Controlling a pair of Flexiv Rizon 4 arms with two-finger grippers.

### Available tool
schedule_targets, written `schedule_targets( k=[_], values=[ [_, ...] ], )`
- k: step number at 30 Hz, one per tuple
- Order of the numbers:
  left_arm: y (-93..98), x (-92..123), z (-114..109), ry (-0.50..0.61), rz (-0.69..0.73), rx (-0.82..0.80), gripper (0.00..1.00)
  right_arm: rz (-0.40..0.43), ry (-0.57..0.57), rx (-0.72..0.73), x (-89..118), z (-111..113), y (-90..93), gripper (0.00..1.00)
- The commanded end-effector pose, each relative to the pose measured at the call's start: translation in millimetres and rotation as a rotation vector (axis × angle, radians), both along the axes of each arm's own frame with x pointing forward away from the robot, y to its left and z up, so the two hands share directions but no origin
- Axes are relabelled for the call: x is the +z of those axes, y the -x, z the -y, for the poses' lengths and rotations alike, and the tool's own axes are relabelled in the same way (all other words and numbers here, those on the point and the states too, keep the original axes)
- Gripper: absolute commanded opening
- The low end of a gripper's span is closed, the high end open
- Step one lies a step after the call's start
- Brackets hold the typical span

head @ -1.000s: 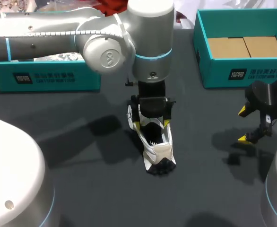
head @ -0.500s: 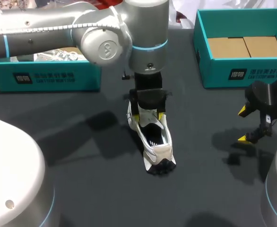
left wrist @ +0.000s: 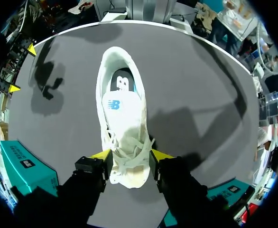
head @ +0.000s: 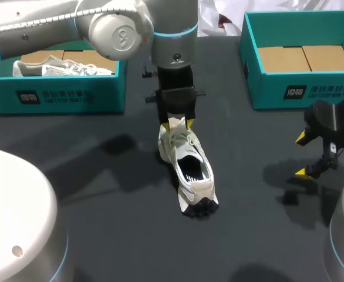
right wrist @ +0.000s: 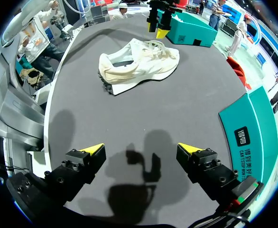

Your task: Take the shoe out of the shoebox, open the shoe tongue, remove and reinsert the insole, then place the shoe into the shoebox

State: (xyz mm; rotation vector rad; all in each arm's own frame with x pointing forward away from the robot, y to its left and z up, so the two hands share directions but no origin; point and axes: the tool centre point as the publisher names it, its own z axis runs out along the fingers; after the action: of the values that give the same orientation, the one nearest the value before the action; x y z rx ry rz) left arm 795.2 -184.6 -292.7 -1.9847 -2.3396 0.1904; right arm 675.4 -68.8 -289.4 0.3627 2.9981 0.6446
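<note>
Left gripper (left wrist: 130, 155): fingers spread apart, one yellow tip on either side of the shoe's laced front. The right wrist view shows the tips hanging just above the toe, with nothing clamped between them.
Shoe (left wrist: 122, 109): white, upright on its sole on the table (head: 101, 194). The toe lies under the left gripper and the heel points straight ahead of it, away from the fingers.
Laces (left wrist: 129, 152): loosely crossed, lying between the left gripper's two tips.
Tongue (left wrist: 120, 107): lies flat ahead of the left gripper, covering the front of the shoe's opening.
Insole (left wrist: 122, 83): dark, inside the shoe, showing in the opening beyond the tongue.
Right gripper (right wrist: 141, 151): fingers wide apart and holding nothing, with only its own shadow on the table beneath. The shoe is well ahead of it.
Right shoebox (head: 277, 91): teal, open and showing a bare cardboard floor. It stands just beside the right gripper.
Left shoebox (head: 60, 97): teal, near the left gripper's side, with a second pale shoe (head: 60, 67) lying inside.
</note>
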Motion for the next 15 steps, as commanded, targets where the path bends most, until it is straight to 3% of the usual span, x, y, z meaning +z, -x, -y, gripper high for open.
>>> schedule_targets(
  k=[1, 7, 15],
  values=[
    [-0.7, 13, -10, 0.011, 0.000, -0.002, 0.47, 0.003, 0.001, -0.001, 0, 0, 1.9, 1.00],
    [6.1, 26, -9, 0.023, -0.017, -0.017, 0.42, 0.003, 0.001, -0.001, 0, 0, 1.9, 1.00],
    [21.6, 21, -5, 0.028, -0.023, -0.029, 0.34, 0.003, 0.001, -0.001, 0, 0, 1.9, 1.00]
  ],
)
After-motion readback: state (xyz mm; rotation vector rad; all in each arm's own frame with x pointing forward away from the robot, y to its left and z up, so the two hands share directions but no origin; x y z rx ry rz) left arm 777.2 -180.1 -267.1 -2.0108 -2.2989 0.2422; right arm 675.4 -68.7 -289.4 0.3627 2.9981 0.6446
